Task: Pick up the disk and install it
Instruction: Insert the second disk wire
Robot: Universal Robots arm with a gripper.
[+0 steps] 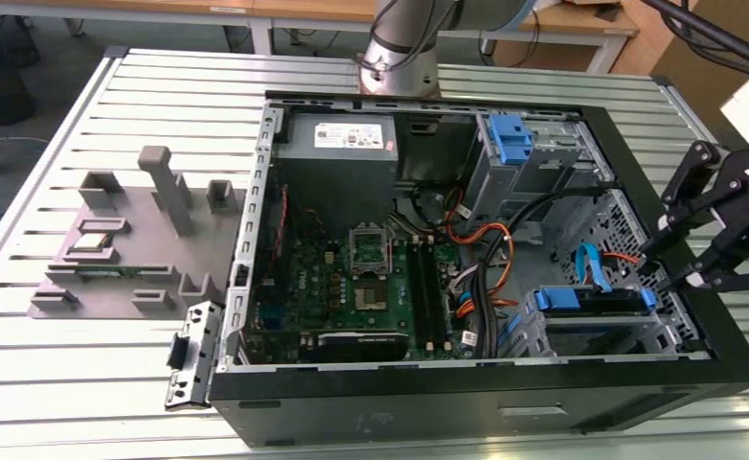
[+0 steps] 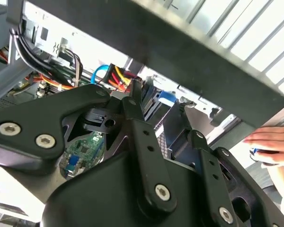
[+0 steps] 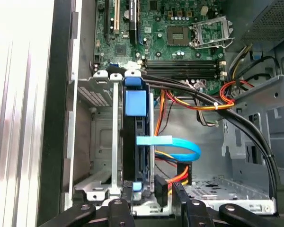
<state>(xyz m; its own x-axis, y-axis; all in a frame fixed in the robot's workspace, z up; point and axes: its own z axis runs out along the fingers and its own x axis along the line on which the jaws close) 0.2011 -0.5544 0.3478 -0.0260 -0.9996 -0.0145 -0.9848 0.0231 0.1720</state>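
- Claw (image 1: 684,257): black linkage fingers hanging over the computer case's edge on the exterior view's right, above the drive cage; the two fingers stand apart with nothing between them, so the claw is spread open.
- Disk (image 1: 588,299): seated on edge in the metal drive cage (image 1: 604,331) at the case corner nearest the claw, its blue plastic rail ends showing at both sides. In the first wrist view the disk (image 3: 134,142) stands as a dark slab between the cage's silver walls, topped by a blue tab, with the claw's fingertips (image 3: 180,194) just beside its connector end.
- Cables: a light-blue flat data cable (image 3: 180,144) loops next to the disk; red, yellow and orange power wires (image 3: 180,175) run beside it.
- Computer case (image 1: 388,412): black tower lying open on the ribbed metal counter (image 1: 68,383), exposing the green motherboard (image 1: 349,287) and the grey power-supply box (image 1: 339,144).
- Second blue-railed bay (image 1: 509,144): upper part of the case, well apart from the claw.
- Grey fixture (image 1: 132,240): on the counter at the exterior view's left, beside the case.
- Person's hand (image 2: 270,139): holding a small dark and blue object outside the case wall in the second wrist view.
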